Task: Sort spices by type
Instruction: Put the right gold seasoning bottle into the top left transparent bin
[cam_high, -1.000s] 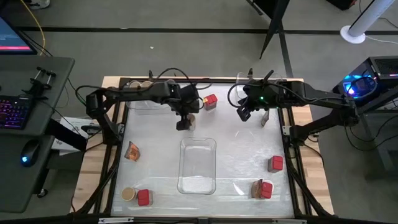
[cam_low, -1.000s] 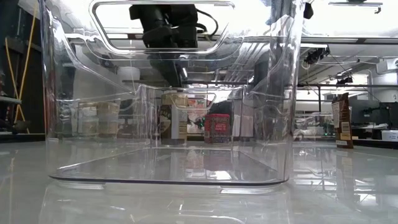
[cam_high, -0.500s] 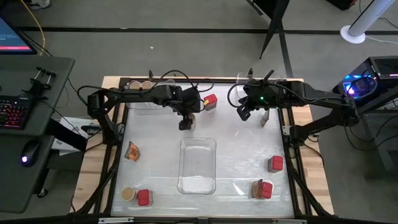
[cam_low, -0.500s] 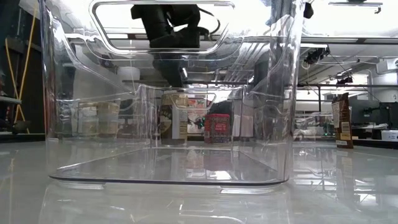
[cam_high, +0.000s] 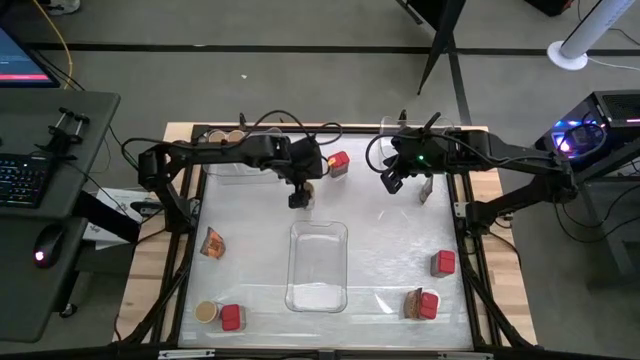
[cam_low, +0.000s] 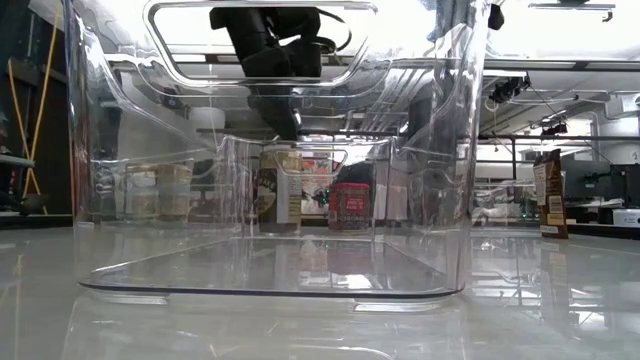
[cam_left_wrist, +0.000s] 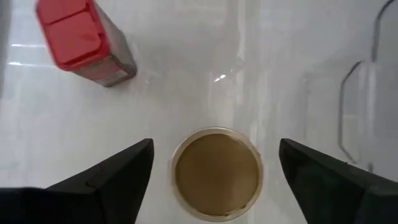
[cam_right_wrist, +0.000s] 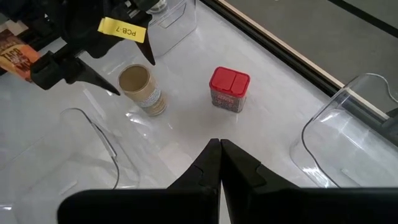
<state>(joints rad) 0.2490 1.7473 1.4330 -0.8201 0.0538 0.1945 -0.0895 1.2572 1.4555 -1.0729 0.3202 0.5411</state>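
A round jar with a tan lid (cam_left_wrist: 216, 173) stands upright on the table at the far middle; it also shows in the high view (cam_high: 303, 190) and the right wrist view (cam_right_wrist: 142, 87). My left gripper (cam_high: 298, 196) hangs above it, pointing down, open, with one finger on either side of the lid and a gap to each. A red boxy container (cam_high: 338, 163) stands just beyond it, toward the right. My right gripper (cam_high: 392, 182) is shut and empty, hovering at the far right.
A clear tray (cam_high: 318, 265) stands mid-table. More trays stand at the far left (cam_high: 230, 152), holding jars, and at the far right (cam_high: 425, 130). Other spices: a packet (cam_high: 212, 241), a jar (cam_high: 206, 311), red containers (cam_high: 231, 317) (cam_high: 443, 263), a packet (cam_high: 425, 190), and a pair (cam_high: 421, 303).
My left gripper has barely moved, staying above the tan-lidded jar. The jar and the red container have not moved.
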